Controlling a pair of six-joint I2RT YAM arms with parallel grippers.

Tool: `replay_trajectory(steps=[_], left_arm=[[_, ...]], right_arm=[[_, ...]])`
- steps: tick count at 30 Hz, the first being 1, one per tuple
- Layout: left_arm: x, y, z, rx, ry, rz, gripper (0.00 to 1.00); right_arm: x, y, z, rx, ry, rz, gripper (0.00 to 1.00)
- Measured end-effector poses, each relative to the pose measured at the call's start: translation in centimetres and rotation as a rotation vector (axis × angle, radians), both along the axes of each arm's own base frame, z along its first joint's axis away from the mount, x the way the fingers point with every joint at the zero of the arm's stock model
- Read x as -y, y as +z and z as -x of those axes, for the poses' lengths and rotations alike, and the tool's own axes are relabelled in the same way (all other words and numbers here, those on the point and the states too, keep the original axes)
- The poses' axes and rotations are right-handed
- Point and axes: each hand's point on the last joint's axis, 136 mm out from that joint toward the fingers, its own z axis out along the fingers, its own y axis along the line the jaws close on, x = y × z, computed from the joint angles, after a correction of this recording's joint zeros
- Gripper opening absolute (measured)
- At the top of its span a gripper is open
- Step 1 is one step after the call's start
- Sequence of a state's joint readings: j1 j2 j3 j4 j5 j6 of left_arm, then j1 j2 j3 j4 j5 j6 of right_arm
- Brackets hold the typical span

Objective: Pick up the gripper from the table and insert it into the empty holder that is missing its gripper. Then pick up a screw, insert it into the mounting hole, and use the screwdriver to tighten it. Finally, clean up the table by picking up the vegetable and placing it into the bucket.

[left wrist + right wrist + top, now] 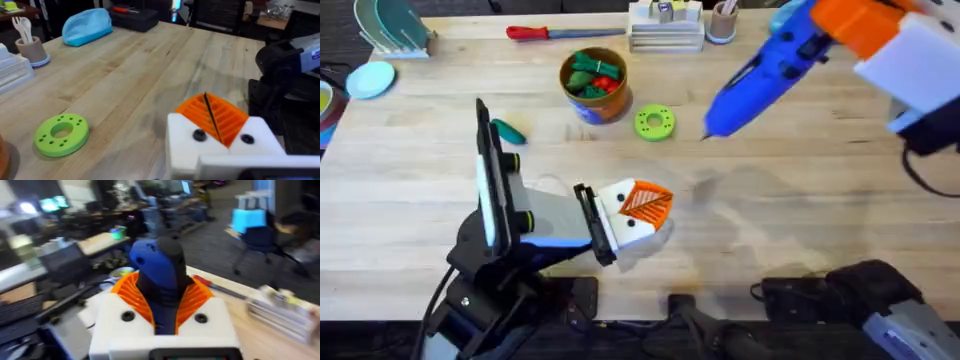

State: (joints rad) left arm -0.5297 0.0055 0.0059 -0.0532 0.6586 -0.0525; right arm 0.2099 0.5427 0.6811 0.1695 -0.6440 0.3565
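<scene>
The right gripper [165, 312] clamps the screwdriver [770, 70] at upper right; left gripper's [645, 205] jaws sit closed, empty. Its tip should probably descend square to the screw.

the right gripper [880, 50], white with orange pads, is holding the chunky blue electric screwdriver [770, 75] raised and slanting over the wooden table [790, 210]. the left gripper [645, 208] is resting low, pads together, near a lime-green ring disc [654, 123] and an orange-brown bucket [593, 84].
</scene>
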Motion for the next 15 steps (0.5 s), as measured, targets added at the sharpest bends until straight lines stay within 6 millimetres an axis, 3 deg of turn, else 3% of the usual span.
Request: replay_trajectory(steps=[8, 15], left_arm=[[0.0, 0.0, 0.0, 0.000, 0.000, 0.000, 0.015], [0.0, 0.0, 0.0, 0.000, 0.000, 0.000, 0.015]], right_arm=[[-6.8, 1.6, 2.8, 0.090, 0.265, -0.038, 0.147], [-11.5, -0.8, 2.6, 0.056, 0.384, 0.000, 0.147]])
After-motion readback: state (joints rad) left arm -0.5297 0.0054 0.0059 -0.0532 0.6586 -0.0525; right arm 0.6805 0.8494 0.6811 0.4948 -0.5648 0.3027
